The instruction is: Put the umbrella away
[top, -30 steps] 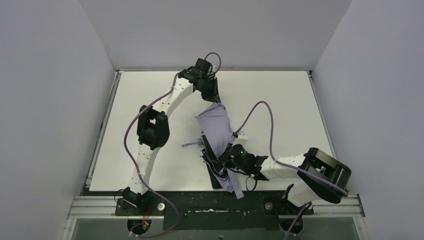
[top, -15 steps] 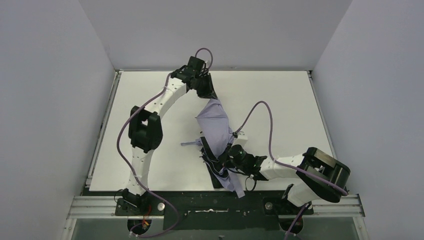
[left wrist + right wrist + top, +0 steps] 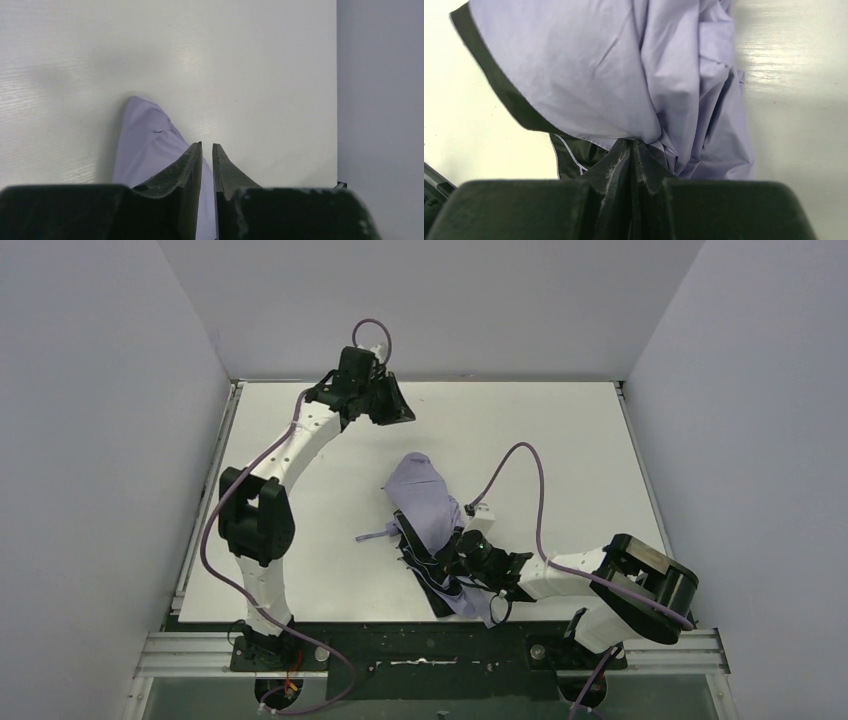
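Out on the white table [image 3: 560, 440] the left arm [image 3: 290, 445] is swinging up and away toward the far-left corner, and that is the big change: a moment ago it was holding the canopy's far tip up in a peak, and now it is letting go. The umbrella [image 3: 425, 495] is slumping as a result, its pale lavender fabric settling into a rounded heap in the middle of the table, running from centre back toward the near edge. The right arm [image 3: 600, 575] is staying low at that near end. The left gripper [image 3: 207, 146] is hanging well apart from the cloth, its jaws parted by only a thin slit and gripping nothing. The right gripper [image 3: 631, 145] is keeping its jaws clenched on a bunched fold of lavender fabric beside the dark hem. A thin strap [image 3: 372, 534] is poking out to the left of the heap. Judging by this, the stretch-out is ending and the canopy is lying loose again, so gathering and wrapping are still to come.
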Available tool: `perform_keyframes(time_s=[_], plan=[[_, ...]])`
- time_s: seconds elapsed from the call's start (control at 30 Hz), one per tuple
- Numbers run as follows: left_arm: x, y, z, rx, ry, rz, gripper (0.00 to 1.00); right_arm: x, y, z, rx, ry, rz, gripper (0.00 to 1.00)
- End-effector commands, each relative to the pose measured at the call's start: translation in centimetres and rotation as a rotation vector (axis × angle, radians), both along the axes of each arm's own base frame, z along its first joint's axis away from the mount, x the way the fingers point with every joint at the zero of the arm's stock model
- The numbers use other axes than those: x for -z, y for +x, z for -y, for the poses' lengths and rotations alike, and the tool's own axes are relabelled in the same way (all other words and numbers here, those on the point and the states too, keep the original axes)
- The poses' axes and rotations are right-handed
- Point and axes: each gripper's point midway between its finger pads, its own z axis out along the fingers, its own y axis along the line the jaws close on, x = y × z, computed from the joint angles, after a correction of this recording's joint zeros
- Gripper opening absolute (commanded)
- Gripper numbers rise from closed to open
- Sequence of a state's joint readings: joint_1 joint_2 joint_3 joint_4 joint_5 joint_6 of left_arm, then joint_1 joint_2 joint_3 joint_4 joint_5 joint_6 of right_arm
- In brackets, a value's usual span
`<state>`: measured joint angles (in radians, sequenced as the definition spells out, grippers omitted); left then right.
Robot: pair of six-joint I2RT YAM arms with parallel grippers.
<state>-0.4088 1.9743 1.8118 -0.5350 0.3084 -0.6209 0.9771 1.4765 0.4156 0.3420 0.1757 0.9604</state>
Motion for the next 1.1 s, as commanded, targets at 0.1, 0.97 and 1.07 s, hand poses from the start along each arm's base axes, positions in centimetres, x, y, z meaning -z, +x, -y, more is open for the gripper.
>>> perform_keyframes(time_s=[0.1,0.97,1.07], plan=[[-5.8,2.2,-3.2,-0.090,-0.058,0.189,0.03,7.7,-6.2,7.9,-0.050,-0.362,-0.239,0.00],[9.0,2.9,4.0,0.198,0.225,-0.055,0.51,7.7,-6.4,7.9,-0.057,-0.373,-0.236,0.00],[9.8,3.3,3.7,0.177,0.260,-0.059,0.54,7.5,-6.4,7.7,-0.060,-0.371,-0.234,0.00]])
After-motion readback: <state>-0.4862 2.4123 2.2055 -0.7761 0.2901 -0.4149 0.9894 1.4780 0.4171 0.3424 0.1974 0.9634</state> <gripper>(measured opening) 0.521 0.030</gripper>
